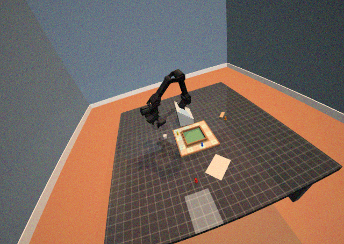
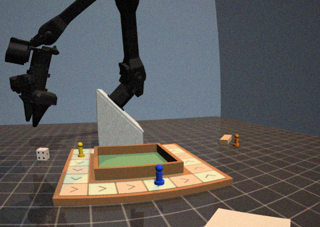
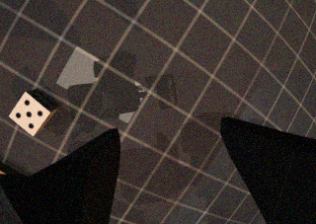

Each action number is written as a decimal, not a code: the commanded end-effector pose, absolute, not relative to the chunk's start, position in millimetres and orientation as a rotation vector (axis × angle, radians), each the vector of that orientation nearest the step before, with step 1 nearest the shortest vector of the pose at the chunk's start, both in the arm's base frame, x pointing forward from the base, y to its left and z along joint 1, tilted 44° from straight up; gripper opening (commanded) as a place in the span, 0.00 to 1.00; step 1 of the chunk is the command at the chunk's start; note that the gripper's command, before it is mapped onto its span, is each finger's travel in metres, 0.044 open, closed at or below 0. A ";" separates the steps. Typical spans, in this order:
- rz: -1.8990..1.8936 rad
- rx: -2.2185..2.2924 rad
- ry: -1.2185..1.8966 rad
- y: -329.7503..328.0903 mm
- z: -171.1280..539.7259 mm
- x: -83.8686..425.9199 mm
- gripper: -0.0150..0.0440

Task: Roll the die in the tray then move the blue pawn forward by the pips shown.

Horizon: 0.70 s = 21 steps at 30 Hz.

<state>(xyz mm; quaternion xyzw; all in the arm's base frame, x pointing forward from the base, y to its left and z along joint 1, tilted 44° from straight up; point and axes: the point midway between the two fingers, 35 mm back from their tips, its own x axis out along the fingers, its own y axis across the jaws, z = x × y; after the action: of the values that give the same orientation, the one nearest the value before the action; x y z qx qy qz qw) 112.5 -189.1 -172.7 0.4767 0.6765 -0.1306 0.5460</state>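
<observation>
The white die lies on the dark table left of the board, with five pips on the face toward the wrist camera. My gripper is open and empty, above the table; in the wrist view the die is left of the fingers, not between them. The tray, with a green floor and brown walls, is empty in the middle of the board. The blue pawn stands upright on a front-row square, where the arrows point right in the exterior view.
A yellow pawn stands on the board's left side. A grey wedge stands behind it. An orange pawn and wooden block are at right. A red pawn and cream sheet are in front.
</observation>
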 end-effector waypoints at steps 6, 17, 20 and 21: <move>0.439 0.727 1.448 -149.9 -153.8 195.0 0.72; 0.439 0.728 1.448 -137.4 -162.7 197.1 0.72; 0.439 0.728 1.448 -137.2 -162.9 197.1 0.72; 0.439 0.728 1.448 -136.7 -163.5 197.2 0.72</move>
<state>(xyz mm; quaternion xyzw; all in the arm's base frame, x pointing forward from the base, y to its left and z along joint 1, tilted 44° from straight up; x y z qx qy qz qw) 197.7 -140.3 -159.9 0.3178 0.6424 0.1945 0.6697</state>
